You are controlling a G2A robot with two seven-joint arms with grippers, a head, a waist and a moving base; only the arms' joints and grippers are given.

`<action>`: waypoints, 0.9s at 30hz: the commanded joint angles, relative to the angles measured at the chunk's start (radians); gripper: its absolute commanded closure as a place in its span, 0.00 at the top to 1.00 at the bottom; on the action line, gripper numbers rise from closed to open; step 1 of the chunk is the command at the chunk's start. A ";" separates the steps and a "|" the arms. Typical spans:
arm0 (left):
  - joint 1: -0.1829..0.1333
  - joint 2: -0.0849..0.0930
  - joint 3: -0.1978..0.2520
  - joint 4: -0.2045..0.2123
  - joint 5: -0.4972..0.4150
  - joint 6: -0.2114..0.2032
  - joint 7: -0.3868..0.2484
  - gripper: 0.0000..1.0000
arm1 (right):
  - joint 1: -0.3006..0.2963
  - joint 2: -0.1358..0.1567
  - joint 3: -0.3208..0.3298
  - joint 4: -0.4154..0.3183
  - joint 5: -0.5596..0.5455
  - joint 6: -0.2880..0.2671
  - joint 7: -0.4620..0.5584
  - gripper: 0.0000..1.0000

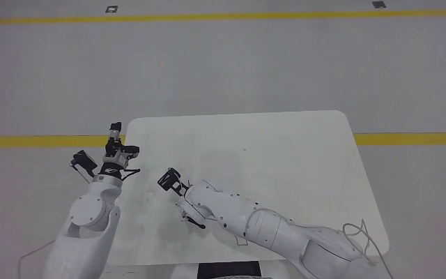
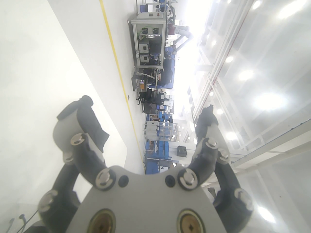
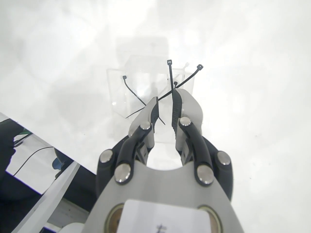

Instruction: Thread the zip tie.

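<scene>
White tabletop (image 1: 279, 153) bears zip ties (image 3: 170, 73) on a clear box (image 3: 121, 78) (likely light, springy, slick; pinch mid-strap). Right claw (image 3: 165, 95) sits at them, parted and empty; left claw (image 2: 145, 105) gapes empty.

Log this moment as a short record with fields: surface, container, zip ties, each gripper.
surface: white table
container: clear box standing on the table
zip ties: black, several, loose, crossing one another at the clear box
right gripper: open, fingers over the crossed zip ties, gripping nothing
left gripper: wide open, empty, near the table's edge, pointing out toward the room
</scene>
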 commanded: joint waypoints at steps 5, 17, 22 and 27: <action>0.000 0.000 0.000 0.000 0.000 0.000 0.000 1.00 | -0.006 -0.015 0.011 0.027 -0.018 -0.003 -0.001 0.14; 0.000 0.000 0.000 0.000 0.000 0.000 0.000 1.00 | -0.021 -0.042 0.018 0.039 -0.109 0.036 0.008 0.20; 0.000 0.000 0.000 0.000 0.000 0.000 0.000 1.00 | -0.037 -0.044 0.030 0.028 -0.141 0.041 0.021 0.18; 0.000 0.000 0.000 0.000 0.000 0.000 0.000 1.00 | -0.058 -0.044 0.047 0.013 -0.163 0.028 0.027 0.16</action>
